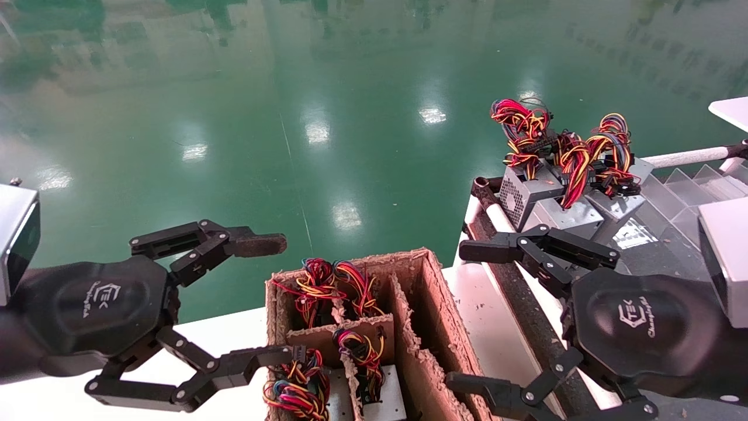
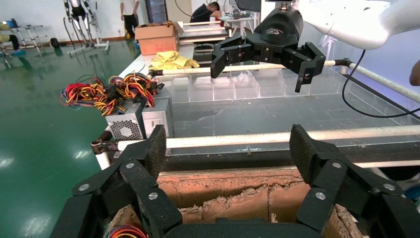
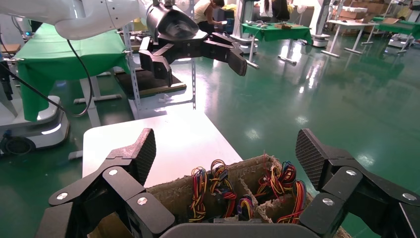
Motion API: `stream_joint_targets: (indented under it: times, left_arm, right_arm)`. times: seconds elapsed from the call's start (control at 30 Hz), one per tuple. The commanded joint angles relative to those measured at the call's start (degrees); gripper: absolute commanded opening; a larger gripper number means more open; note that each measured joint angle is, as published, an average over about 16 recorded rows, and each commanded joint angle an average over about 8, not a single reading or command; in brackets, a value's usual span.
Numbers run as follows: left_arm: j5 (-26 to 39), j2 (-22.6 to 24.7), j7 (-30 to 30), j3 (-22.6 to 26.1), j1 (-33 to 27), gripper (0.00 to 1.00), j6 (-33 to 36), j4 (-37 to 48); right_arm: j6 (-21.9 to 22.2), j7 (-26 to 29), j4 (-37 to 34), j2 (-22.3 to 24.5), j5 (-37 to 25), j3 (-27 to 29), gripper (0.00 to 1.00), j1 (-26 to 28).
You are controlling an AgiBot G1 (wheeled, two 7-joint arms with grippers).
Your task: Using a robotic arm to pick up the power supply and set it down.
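A white table (image 1: 222, 336) carries a divided cardboard box (image 1: 435, 310).

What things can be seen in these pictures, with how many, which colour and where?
power supplies: at least two, grey boxes with red, yellow, orange and black wires, clustered at the far corner of the right tray.
cardboard box: one, brown, divided into compartments, on the white table; several compartments hold wired units, the right-hand ones look empty.
clear dividers: several, transparent, far right of the tray.
left gripper: black, open, beside the box's left side.
right gripper: black, open, between the box and the power supplies.
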Motion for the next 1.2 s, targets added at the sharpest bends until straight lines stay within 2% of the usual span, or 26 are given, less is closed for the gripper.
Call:
stream_joint_targets:
  times: [0.03,1.1,1.13,1.2]
  left_arm:
    - [0.0,0.0,0.0,0.0,0.0,0.00,0.0,0.0]
    - [0.0,0.0,0.0,0.0,0.0,0.00,0.0,0.0]
    - [0.0,0.0,0.0,0.0,0.0,0.04,0.0,0.0]
    - [0.0,0.0,0.0,0.0,0.0,0.28,0.0,0.0]
  right_arm:
    - [0.0,0.0,0.0,0.0,0.0,0.0,1.00,0.0]
    - [0.0,0.0,0.0,0.0,0.0,0.0,1.00,0.0]
    - [0.0,0.0,0.0,0.0,0.0,0.0,1.00,0.0]
    - [0.0,0.0,0.0,0.0,0.0,0.0,1.00,0.0]
